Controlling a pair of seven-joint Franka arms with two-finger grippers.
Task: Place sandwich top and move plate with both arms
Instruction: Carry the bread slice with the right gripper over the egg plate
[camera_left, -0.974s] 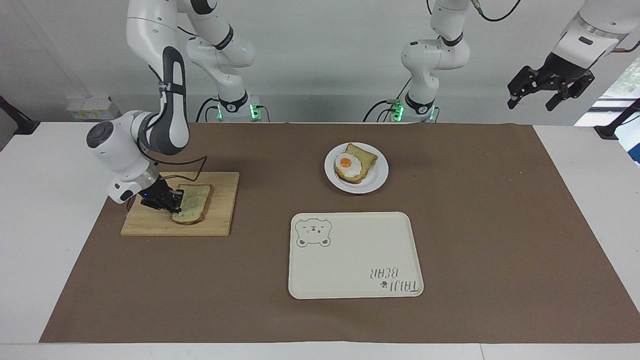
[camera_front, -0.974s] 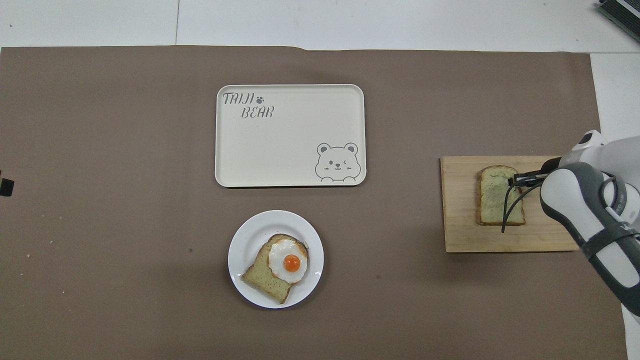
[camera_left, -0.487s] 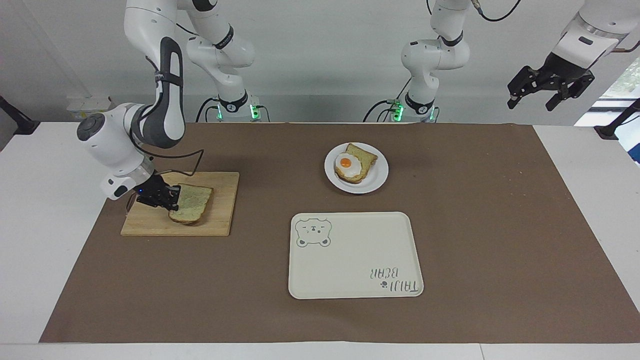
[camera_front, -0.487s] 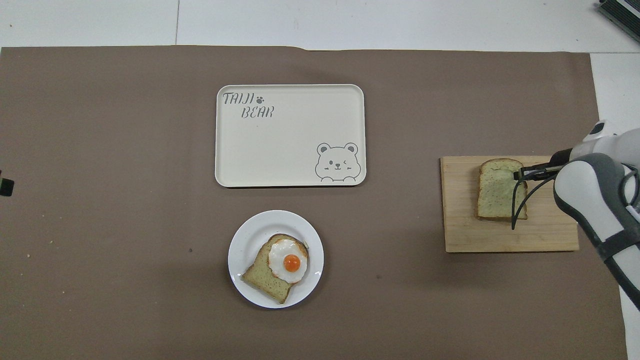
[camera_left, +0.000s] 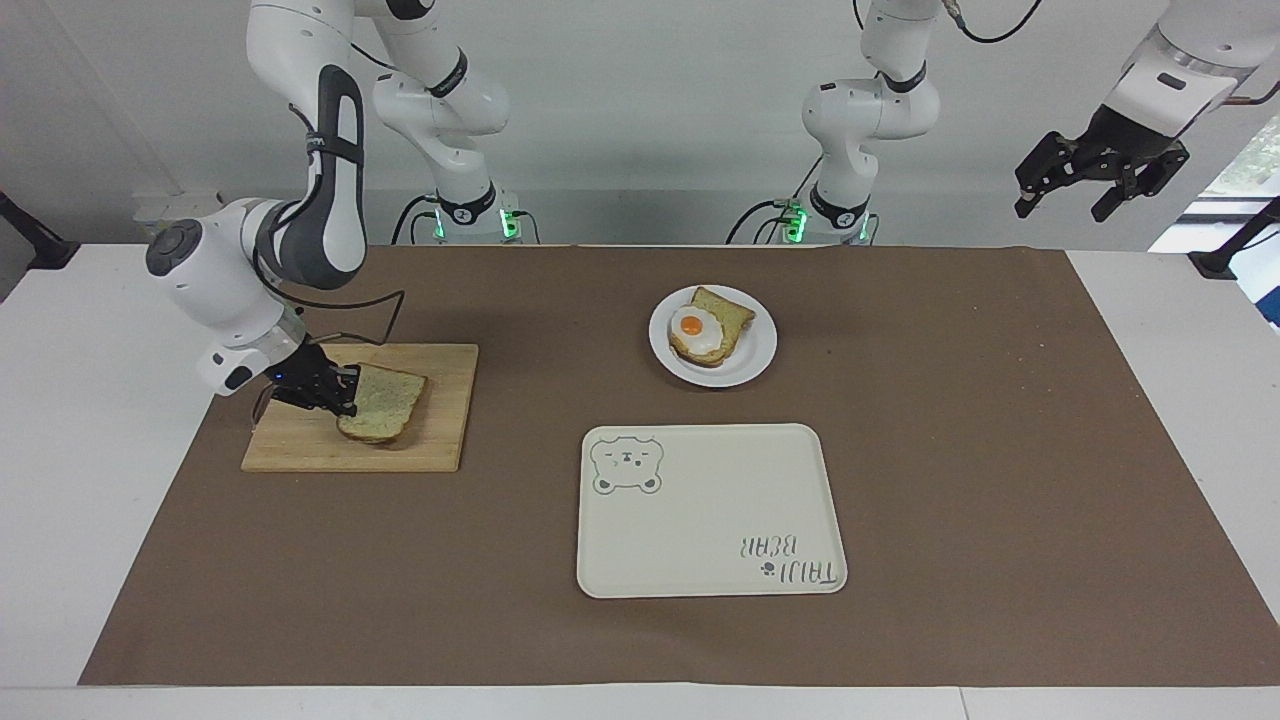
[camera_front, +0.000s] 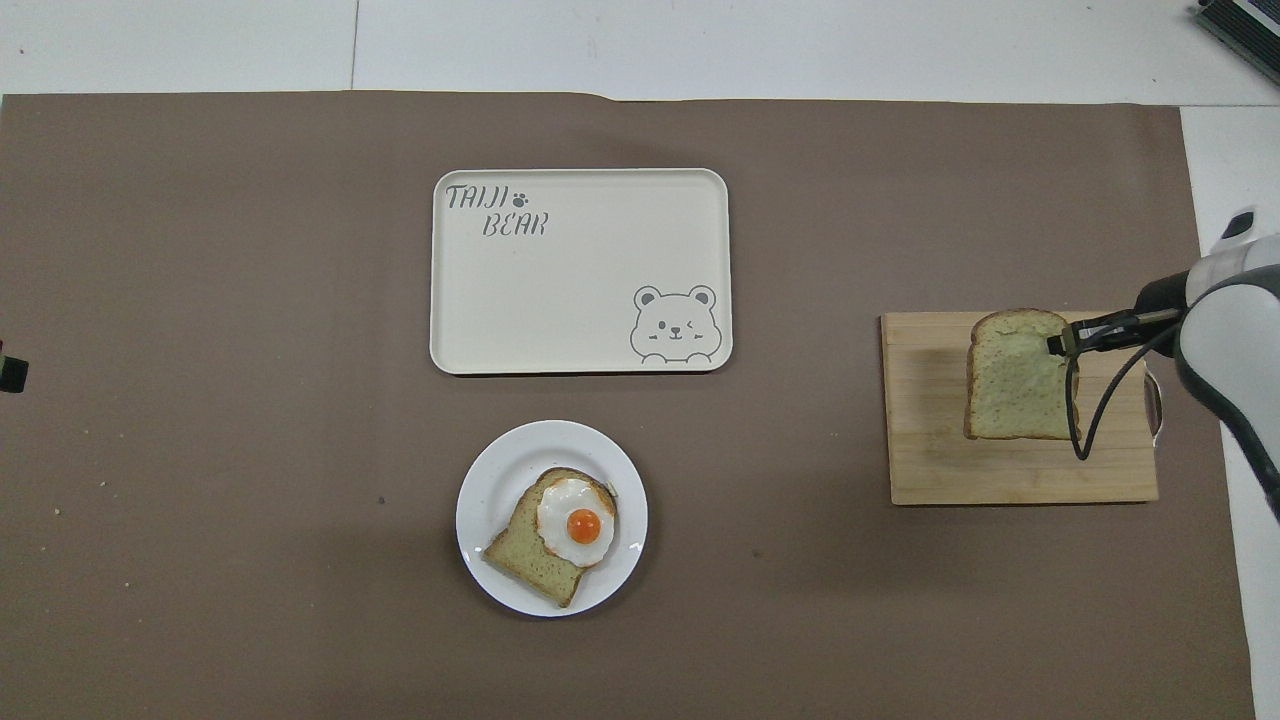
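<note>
The sandwich top (camera_left: 385, 402), a bare green-flecked slice, hangs tilted just above a wooden cutting board (camera_left: 440, 440) at the right arm's end of the table. My right gripper (camera_left: 345, 392) is shut on its edge; the overhead view shows the slice (camera_front: 1015, 380) and the gripper (camera_front: 1058, 345) over the board (camera_front: 920, 460). The white plate (camera_left: 745, 365) sits mid-table near the robots, and it (camera_front: 500, 470) bears a bread slice with a fried egg (camera_left: 710, 325). My left gripper (camera_left: 1100, 180) waits open, high over the left arm's end of the table.
A cream tray with a bear drawing (camera_left: 710, 510) lies farther from the robots than the plate, also in the overhead view (camera_front: 580, 290). A brown mat covers the table.
My right gripper has risen with the sandwich top, lifting it off the cutting board and drawing it slightly toward the table's right-arm end. The left arm has not moved.
</note>
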